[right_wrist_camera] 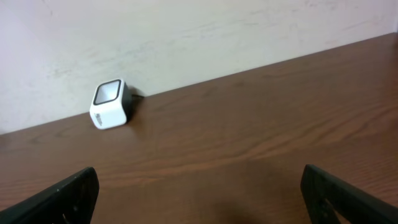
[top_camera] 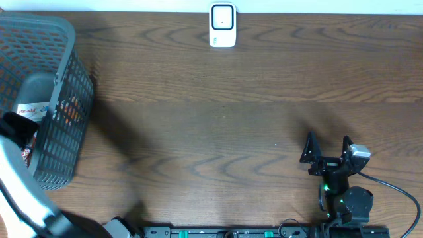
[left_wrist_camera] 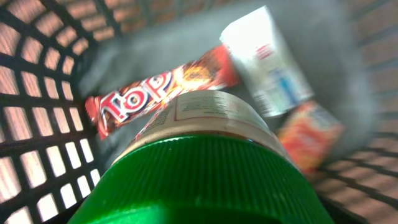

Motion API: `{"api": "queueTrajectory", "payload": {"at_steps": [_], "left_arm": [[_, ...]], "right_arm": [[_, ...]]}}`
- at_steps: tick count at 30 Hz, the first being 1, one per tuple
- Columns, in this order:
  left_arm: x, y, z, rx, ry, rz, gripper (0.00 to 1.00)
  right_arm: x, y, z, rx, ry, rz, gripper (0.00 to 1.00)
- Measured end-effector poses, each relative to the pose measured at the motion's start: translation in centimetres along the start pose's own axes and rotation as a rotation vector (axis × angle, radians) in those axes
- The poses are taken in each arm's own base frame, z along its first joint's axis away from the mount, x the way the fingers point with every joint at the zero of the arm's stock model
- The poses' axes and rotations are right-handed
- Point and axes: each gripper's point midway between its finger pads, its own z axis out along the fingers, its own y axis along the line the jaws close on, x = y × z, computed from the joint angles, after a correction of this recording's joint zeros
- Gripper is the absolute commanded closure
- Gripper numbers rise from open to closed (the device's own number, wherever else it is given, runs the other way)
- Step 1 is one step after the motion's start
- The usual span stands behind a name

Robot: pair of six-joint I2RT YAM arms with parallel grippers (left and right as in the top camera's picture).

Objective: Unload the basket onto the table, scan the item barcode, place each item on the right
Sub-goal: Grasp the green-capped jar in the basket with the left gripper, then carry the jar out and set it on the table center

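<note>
My left tool [top_camera: 20,129] is in the basket [top_camera: 63,79] at the counter's left edge; nothing scanned yet.
It grips the green-lidded jar [left_wrist_camera: 205,168] beside a candy bar [left_wrist_camera: 161,90]. The scanner [top_camera: 223,25] sits at the far edge, basket wall between. My right tool [top_camera: 327,147] gapes wide near the front right corner.

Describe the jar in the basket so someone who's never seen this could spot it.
Start at the grey mesh basket at the left end of the table. Inside it my left tool holds up the jar: the only round thing, topped with a ribbed green lid, next to a red bar and a white box.
</note>
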Motion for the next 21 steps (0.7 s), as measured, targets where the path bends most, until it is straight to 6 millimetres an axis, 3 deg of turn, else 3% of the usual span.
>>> {"api": "queueTrajectory", "payload": {"at_steps": [8, 14, 18, 21], "left_arm": [[-2.5, -4.0, -11.3, 0.335, -0.294, -0.069, 0.48], [-2.5, -6.6, -19.4, 0.605, -0.442, -0.107, 0.47], [-0.8, -8.9, -22.3, 0.765, -0.411, -0.087, 0.46], [0.7, -10.9, -22.7, 0.845, -0.336, -0.053, 0.45]], "right_arm": [[0.0, 0.0, 0.0, 0.0, 0.0, 0.0, 0.01], [0.0, 0.0, 0.0, 0.0, 0.0, 0.0, 0.01], [0.0, 0.0, 0.0, 0.0, 0.0, 0.0, 0.01], [0.0, 0.0, 0.0, 0.0, 0.0, 0.0, 0.01]]}}
